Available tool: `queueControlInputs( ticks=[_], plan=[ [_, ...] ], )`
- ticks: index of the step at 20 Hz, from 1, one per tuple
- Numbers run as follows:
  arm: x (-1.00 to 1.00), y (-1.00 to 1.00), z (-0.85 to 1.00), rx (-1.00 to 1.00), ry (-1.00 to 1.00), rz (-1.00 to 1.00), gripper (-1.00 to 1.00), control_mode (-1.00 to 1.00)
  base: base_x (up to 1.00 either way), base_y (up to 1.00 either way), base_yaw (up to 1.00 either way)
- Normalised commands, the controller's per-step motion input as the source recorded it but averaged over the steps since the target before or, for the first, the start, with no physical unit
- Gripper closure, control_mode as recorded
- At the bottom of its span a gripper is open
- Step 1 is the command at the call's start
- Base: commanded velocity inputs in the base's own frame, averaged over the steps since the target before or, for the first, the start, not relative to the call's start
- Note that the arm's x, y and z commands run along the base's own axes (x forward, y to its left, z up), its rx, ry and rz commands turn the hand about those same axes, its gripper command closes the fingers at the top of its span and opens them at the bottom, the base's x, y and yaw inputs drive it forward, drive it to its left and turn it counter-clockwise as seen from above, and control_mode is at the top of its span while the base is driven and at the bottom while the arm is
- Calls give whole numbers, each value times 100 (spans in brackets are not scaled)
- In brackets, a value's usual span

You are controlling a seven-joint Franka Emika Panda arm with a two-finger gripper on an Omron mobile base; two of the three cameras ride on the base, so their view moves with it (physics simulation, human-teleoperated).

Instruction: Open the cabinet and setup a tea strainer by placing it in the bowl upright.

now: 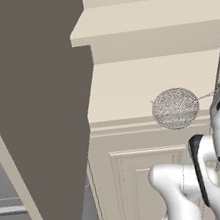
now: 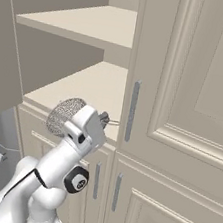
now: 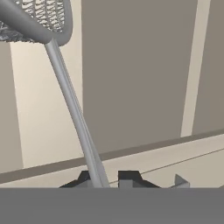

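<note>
Gripper (image 3: pixel 106 180): clamping together on the thin wire handle of the tea strainer, near its free end, the two dark tips pinching the wire between them.

Grip choice: likely taking the handle because the mesh basket offers no firm edge; also leaving the basket free to go down into a bowl first.

Tea strainer (image 1: pixel 175 107): hanging out ahead of the fingers, basket at the far end of the handle, at the front lip of the lower open shelf; whether touching the shelf or just lifted off it, cannot tell.

Handle (image 3: pixel 72 105): running straight from the tips up to the basket rim, bending slightly where it meets the ring.

Shelf (image 1: pixel 128 86): lying just beyond and beneath the basket, cream and bare; a second shelf (image 1: pixel 147 17) sitting above it.

Cabinet (image 2: pixel 187 94): standing open on the arm's left, its swung-out door (image 1: pixel 35 104) well off to the left of the gripper; closed door with a grey bar handle (image 2: pixel 132 111) just to the right of the hand.

Stage, as judged: cabinet opened, strainer gripped, carrying to the bowl not yet done.

Risk: long handle acting as a lever, so basket possibly swinging or twisting in the pinch.
</note>
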Motion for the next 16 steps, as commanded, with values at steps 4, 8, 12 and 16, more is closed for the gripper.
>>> queueControlInputs(
  ticks=[4,8,12,16],
  plan=[
    [0,3,0,0,1,2,100,-100,0,0,0],
    [-9,1,0,0,0,0,100,-100,0,0,0],
    [0,0,0,0,0,0,100,100,-59,0,0],
    [0,0,0,0,0,0,100,100,-70,0,0]
  ],
)
